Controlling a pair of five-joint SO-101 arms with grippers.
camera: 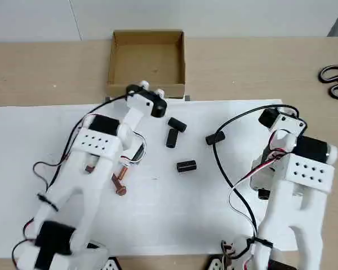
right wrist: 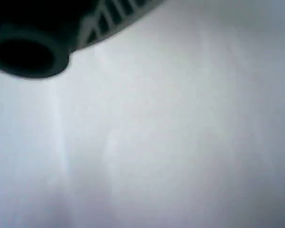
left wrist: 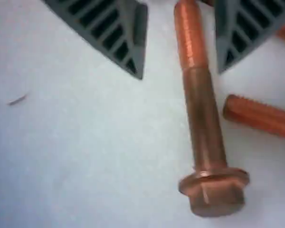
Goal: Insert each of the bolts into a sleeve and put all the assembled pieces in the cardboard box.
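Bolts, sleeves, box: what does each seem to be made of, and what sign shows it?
Bolts: metal, probably copper-plated or copper-coloured steel; glossy orange shank, cut threads, flanged hex head.
Sleeves: matte black tubes, perhaps plastic or rubber; no glint, so the look leaves it open.
Box: plain brown cardboard; thin, dull, folded walls.

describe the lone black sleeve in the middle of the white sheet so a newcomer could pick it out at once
Start at the cardboard box at the table's far edge and move down the white sheet in front of it. The black sleeve lies alone near mid-sheet, farther from the box than every other loose sleeve.
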